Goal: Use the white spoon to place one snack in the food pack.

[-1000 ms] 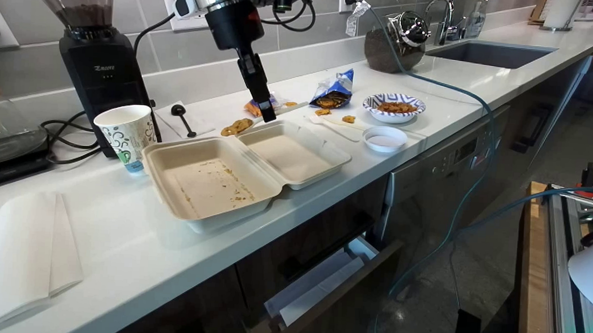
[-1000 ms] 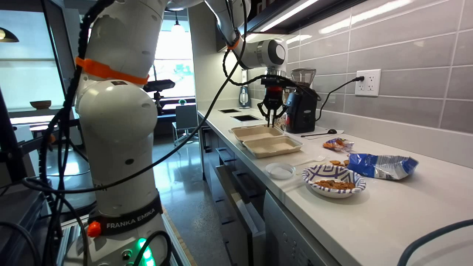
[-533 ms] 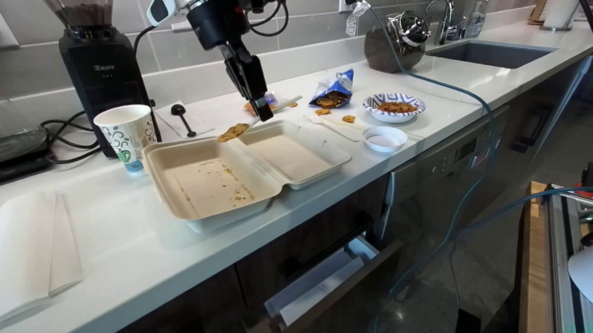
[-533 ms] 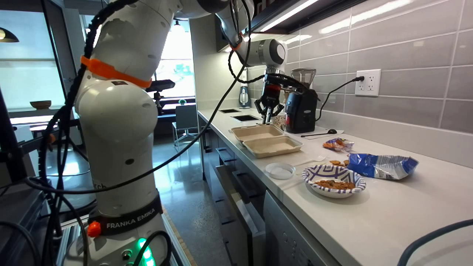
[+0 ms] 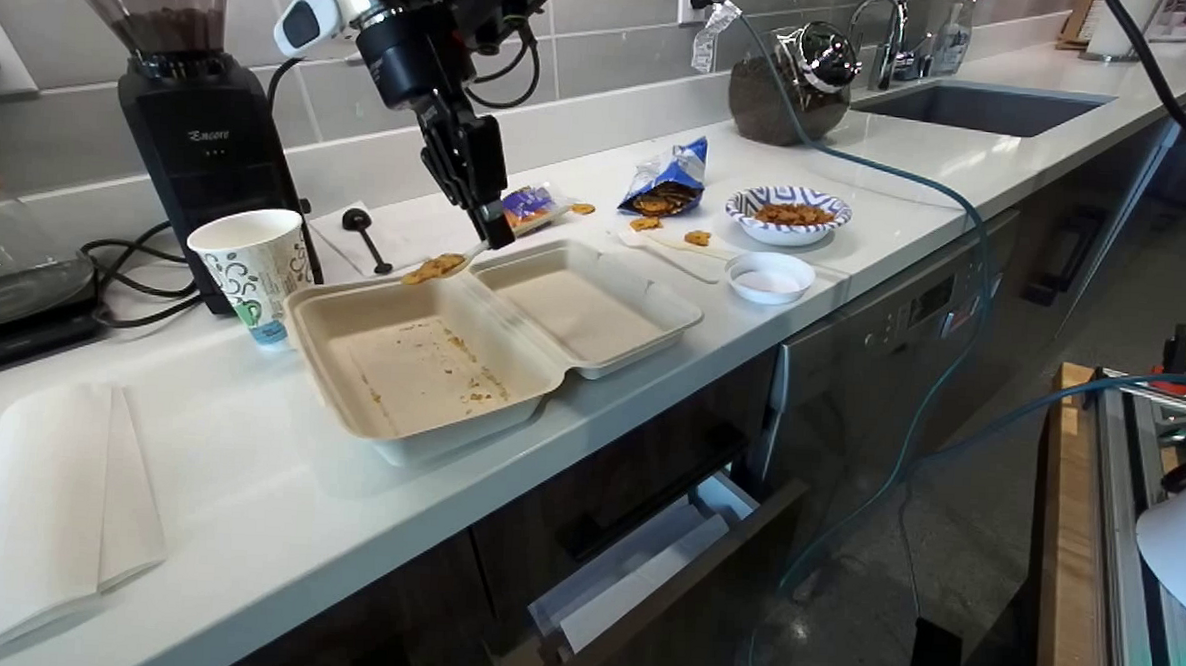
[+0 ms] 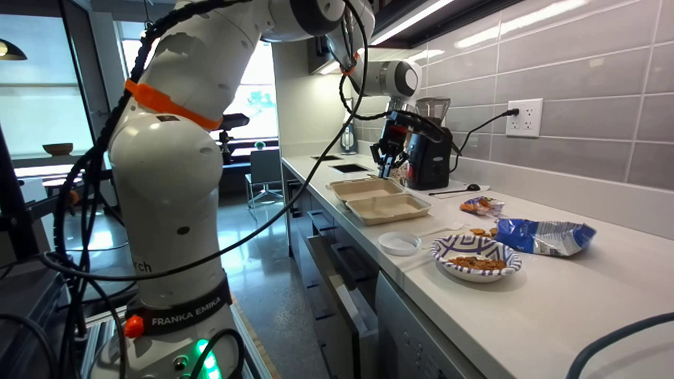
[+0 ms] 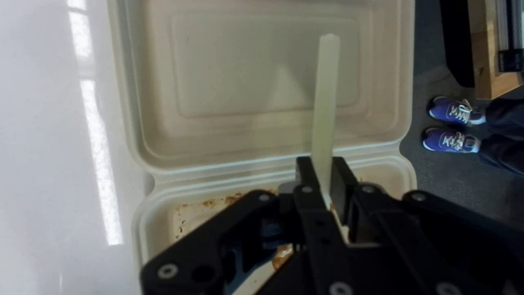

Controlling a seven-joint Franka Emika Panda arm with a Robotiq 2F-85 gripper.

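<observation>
One cup (image 5: pixel 250 273) stands beside, perhaps touching, the clamshell (image 5: pixel 514 319).

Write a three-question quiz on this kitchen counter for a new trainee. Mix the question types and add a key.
1. Multiple choice. What lies in the patterned bowl?
A: a black scoop
B: orange-brown bits
C: folded paper

2. True or false. The food pack lies open, with crumbs in one of its halves.

3. Short answer. What holds up the snack that is nearest the gripper?

Key
1: B.
2: True.
3: The white spoon; the snack rests on one end of it, and the gripper is clamped on it.
</observation>
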